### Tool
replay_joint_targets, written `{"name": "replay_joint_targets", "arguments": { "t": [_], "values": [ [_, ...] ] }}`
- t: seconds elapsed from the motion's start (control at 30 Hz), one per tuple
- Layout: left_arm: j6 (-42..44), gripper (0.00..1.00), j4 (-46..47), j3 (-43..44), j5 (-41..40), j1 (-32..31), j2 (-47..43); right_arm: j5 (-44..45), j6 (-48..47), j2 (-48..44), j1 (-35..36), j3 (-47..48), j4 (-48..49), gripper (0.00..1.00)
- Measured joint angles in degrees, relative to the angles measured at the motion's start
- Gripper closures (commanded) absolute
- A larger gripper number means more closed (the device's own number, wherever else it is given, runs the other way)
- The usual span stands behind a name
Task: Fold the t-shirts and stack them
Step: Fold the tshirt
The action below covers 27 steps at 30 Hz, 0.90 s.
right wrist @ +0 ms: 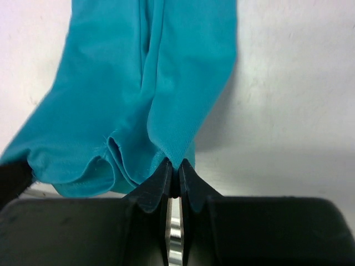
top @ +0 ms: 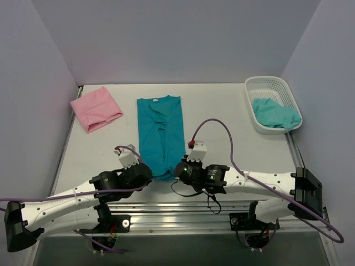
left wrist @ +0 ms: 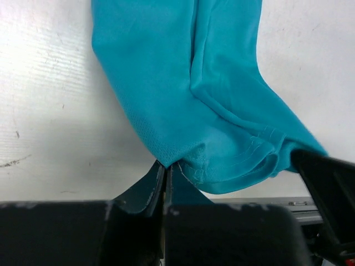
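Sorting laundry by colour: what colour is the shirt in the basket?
Light aqua-green shirt in the white basket; top view shows it best.

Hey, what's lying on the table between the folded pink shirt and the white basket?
The teal shirt, with bare table on both sides of it, seen in the top view.

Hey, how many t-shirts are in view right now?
3. The teal t-shirt lies mid-table, its near hem pinched by the left gripper and right gripper; the pink t-shirt sits folded far left; the aqua t-shirt is bunched in the white basket far right, which might hide more.
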Motion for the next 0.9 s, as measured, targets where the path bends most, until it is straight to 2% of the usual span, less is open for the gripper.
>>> {"name": "replay_joint_targets", "arguments": {
  "t": [0.17, 0.4, 0.57, 0.9],
  "values": [
    [4.4, 0.98, 0.6, 2.7, -0.8, 3.6, 2.2, 1.2, -5.9, 1.1, -6.3, 6.9, -2.5, 1.00],
    [15.2, 0.98, 7.2, 4.3, 5.9, 21.0, 5.0, 0.6, -13.6, 8.5, -15.7, 17.0, -2.9, 1.00],
    [21.4, 0.98, 12.0, 9.1, 10.8, 28.8, 13.2, -1.3, -17.6, 17.6, -20.7, 23.6, -2.0, 1.00],
    [28.7, 0.98, 19.1, 15.2, 18.0, 36.4, 29.5, -4.2, -21.9, 31.7, -25.2, 33.7, -1.7, 1.00]
  ]
}}
